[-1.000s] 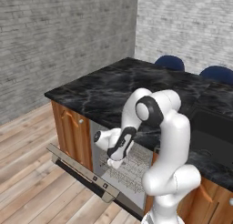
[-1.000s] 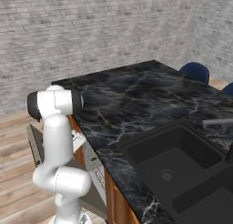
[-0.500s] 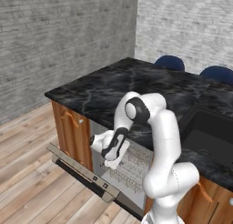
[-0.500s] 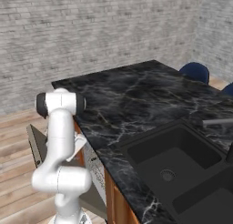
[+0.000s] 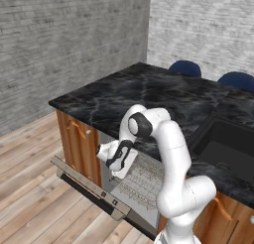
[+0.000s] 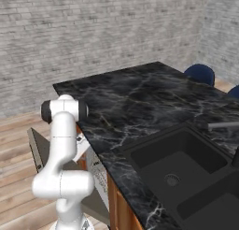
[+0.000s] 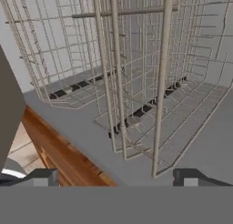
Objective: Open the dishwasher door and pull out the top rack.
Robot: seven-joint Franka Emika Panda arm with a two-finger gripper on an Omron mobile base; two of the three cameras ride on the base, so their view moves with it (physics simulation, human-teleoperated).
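Observation:
The dishwasher door [image 5: 79,179] hangs open, tilted partway down, its button edge well above the floor; from the other side it shows as a grey panel [image 6: 37,149]. A silver wire rack [image 5: 145,181], the top rack as far as I can tell, sits inside the opening above the door. My gripper [image 5: 116,167] hovers at the rack's left front corner, just over the door. In the hand view it [image 7: 117,177] stands open, fingertips [image 7: 43,177] wide apart, with the rack's upright wires [image 7: 119,82] close ahead and nothing held.
The black marble counter [image 5: 149,91] overhangs the dishwasher. An orange-brown cabinet [image 5: 74,139] flanks it on the left. The black sink basin [image 6: 182,163] lies to the right. Two blue chairs [image 5: 186,68] stand behind the counter. Wooden floor [image 5: 34,188] stretches in front of the door.
My arm has swung left and its upper link has leaned toward the dishwasher's left side. The gripper shifted slightly left over the door. Door and rack look unmoved.

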